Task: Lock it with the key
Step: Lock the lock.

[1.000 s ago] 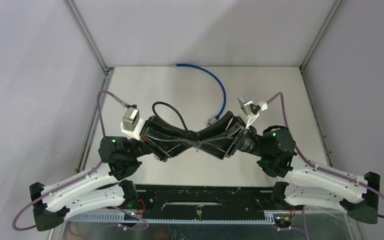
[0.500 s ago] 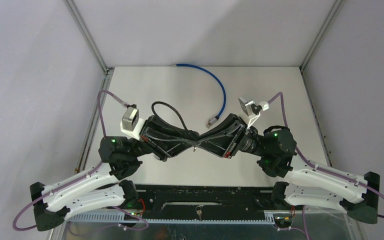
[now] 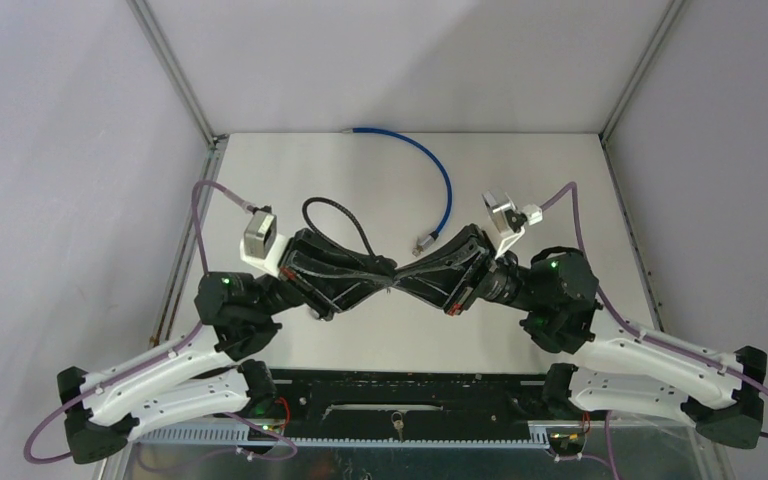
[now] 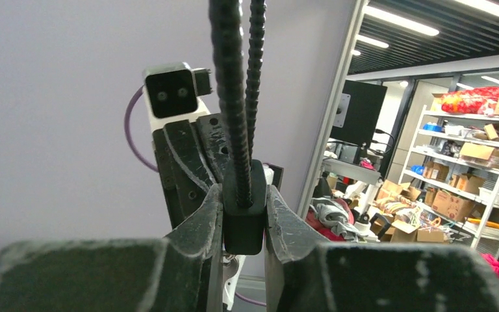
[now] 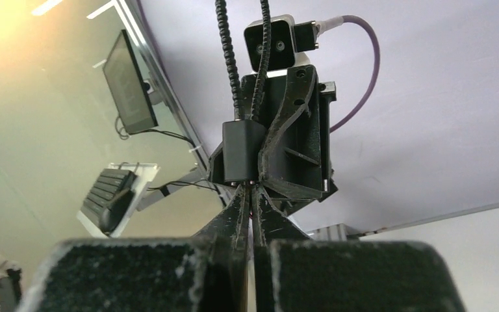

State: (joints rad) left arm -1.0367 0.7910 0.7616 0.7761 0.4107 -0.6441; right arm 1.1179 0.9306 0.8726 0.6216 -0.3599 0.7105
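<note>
the right gripper [image 5: 249,211] is clenching fully shut just below the black rectangular lock body [image 5: 241,153], its jaws having narrowed over the last second. the left gripper [image 4: 243,224] is grasping that body by its sides. only a bit of the key is showing; turning is probably coming next.

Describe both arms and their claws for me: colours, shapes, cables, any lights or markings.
Both arms match: the left arm and right arm have white lower links, black joint housings and a small green light. A purple cable runs to each pale wrist camera. The left claw and right claw are black, ribbed, tapering, scuffed whitish.
</note>
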